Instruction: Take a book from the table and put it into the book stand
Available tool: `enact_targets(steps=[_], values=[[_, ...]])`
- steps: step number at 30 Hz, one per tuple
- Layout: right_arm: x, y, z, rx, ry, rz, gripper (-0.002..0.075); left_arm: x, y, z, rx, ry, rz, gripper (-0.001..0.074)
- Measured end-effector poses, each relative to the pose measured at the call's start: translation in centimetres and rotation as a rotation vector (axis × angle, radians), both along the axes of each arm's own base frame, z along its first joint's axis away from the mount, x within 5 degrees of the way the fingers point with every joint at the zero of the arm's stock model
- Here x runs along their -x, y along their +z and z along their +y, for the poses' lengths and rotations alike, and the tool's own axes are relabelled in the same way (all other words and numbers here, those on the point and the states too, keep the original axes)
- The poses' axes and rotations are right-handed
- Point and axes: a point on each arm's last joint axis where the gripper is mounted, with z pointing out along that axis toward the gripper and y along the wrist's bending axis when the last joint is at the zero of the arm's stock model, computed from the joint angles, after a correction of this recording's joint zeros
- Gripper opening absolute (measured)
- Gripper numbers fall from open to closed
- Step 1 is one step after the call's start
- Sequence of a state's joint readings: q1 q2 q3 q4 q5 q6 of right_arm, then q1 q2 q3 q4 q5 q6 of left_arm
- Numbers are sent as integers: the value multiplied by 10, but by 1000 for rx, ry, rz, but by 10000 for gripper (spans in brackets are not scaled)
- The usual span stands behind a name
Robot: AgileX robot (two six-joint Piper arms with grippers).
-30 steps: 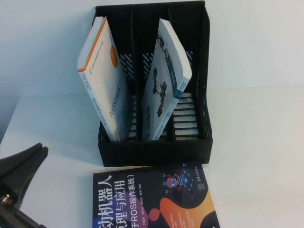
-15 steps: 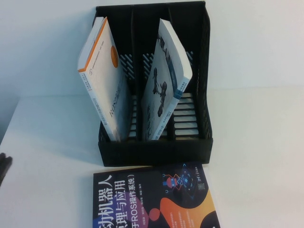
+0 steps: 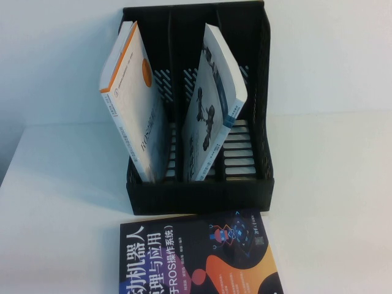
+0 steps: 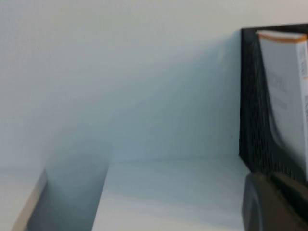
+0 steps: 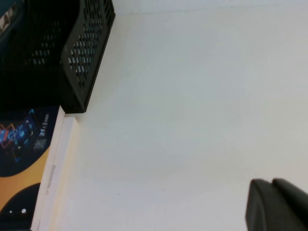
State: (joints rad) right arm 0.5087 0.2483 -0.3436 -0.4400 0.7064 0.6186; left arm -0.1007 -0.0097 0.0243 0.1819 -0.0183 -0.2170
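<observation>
The book [image 3: 211, 107], thin and white with grey part pictures, stands tilted in the middle compartment of the black book stand [image 3: 202, 193]. Nothing holds it. The stand sits on the white table [image 3: 331, 184]. Neither gripper shows in the high view. In the left wrist view my left gripper [image 4: 269, 179] is high beside the stand's left wall [image 4: 255, 120], fingers together and empty. In the right wrist view my right gripper [image 5: 272, 185] hovers over bare table [image 5: 192, 120] to the right of the stand [image 5: 86, 53], shut and empty.
A thick white book with an orange band [image 3: 131, 98] leans in the stand's left compartment and shows in the left wrist view [image 4: 288, 96]. A dark book with orange-purple cover art [image 3: 196, 257] lies flat in front of the stand, also in the right wrist view [image 5: 24, 159].
My left gripper has drawn back out of the high view at the lower left. The books and the stand have not moved.
</observation>
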Motion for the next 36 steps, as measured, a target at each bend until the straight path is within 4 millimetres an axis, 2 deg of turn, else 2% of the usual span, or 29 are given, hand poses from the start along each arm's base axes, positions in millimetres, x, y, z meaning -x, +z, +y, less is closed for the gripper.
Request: enact_targets(steps=[8,19,28,36], values=[[0,0,0,-1,1,-2,4,4,-33,6,56,77,365,-3],[0,0,0,-1,1,-2,3,4,-33,4,64,49,372,-3],[0,0,0,-1,1,-2,3,5,-33,-5,275,-36,404,-3],[0,0,0,-1,1,-2,3,5,-33,-4,56,-55,377,-4]])
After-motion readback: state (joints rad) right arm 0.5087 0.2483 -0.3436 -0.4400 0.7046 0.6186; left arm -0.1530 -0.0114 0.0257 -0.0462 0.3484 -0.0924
